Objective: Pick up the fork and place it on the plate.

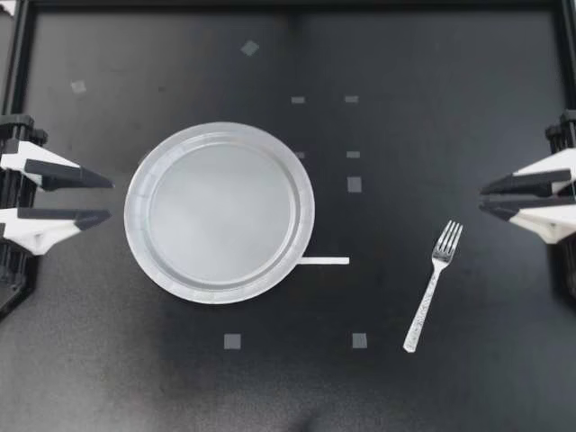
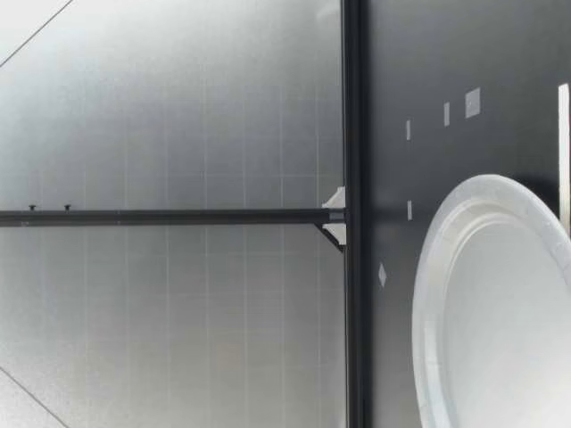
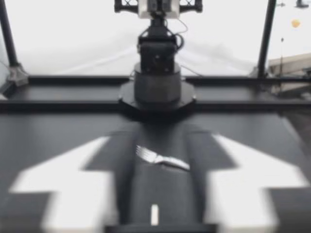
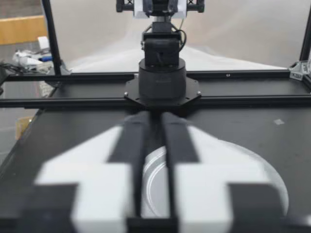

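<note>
A silver fork (image 1: 434, 285) lies flat on the black table at the right, tines toward the far side, handle slanting toward the near edge. A white paper plate (image 1: 162, 162) sits left of centre with nothing on it; its rim (image 2: 428, 294) also shows at the lower right of the low view. My left gripper (image 1: 108, 198) hovers at the left edge beside the plate, open with nothing between its fingers. My right gripper (image 1: 483, 199) hovers at the right edge, beyond the fork's tines, open by a narrow gap. In the left wrist view the fork (image 3: 163, 158) lies far ahead between the fingers. The plate (image 4: 218, 165) lies ahead in the right wrist view.
A white tape strip (image 1: 324, 261) lies against the plate's right rim. Small grey tape squares (image 1: 354, 184) dot the table. Black frame rails (image 1: 288, 4) border the table. Each wrist view shows the other arm's base, such as the right arm's base (image 3: 158, 82).
</note>
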`<state>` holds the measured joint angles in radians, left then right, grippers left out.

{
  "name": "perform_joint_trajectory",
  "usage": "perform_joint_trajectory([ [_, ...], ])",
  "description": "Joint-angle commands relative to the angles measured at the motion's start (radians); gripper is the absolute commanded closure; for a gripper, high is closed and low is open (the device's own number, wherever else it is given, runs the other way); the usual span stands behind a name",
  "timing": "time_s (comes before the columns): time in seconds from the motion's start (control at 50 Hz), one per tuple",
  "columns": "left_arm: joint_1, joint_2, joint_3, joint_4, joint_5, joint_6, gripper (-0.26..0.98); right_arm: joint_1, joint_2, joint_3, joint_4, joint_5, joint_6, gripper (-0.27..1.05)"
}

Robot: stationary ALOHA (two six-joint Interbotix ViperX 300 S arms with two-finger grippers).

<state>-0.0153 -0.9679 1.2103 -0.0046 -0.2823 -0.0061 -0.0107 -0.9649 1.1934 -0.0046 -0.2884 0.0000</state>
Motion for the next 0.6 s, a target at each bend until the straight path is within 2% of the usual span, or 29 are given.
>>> perform_joint_trajectory([
  [0.0, -0.003, -0.015, 0.015, -0.005, -0.008, -0.006, 0.63, -0.002, -0.002, -0.008, 0.002, -0.008, -0.005, 0.76],
  [0.08, -0.002, -0.038, 0.04, -0.041, -0.008, -0.028, 0.73, -0.009, -0.026, 0.012, 0.011, 0.0, 0.02, 0.9],
  [0.12, -0.003, -0.051, 0.046, -0.077, -0.006, -0.044, 0.74, -0.009, -0.04, 0.012, 0.041, 0.015, 0.049, 0.92],
  [0.22, -0.002, -0.06, 0.051, -0.13, -0.006, -0.077, 0.74, -0.023, -0.083, -0.025, 0.229, 0.129, 0.219, 0.92],
  [0.3, -0.003, -0.051, 0.051, -0.133, -0.006, -0.077, 0.74, -0.052, -0.101, -0.086, 0.328, 0.264, 0.37, 0.92],
  [0.42, -0.003, -0.037, 0.043, -0.13, -0.006, -0.046, 0.74, -0.075, -0.046, -0.172, 0.337, 0.546, 0.581, 0.92],
  [0.48, -0.003, -0.034, 0.04, -0.129, -0.006, -0.023, 0.74, -0.075, 0.032, -0.17, 0.35, 0.683, 0.732, 0.91],
  [0.58, -0.003, -0.032, 0.04, -0.13, -0.008, 0.015, 0.74, -0.052, 0.135, -0.121, 0.394, 0.776, 0.974, 0.88],
])
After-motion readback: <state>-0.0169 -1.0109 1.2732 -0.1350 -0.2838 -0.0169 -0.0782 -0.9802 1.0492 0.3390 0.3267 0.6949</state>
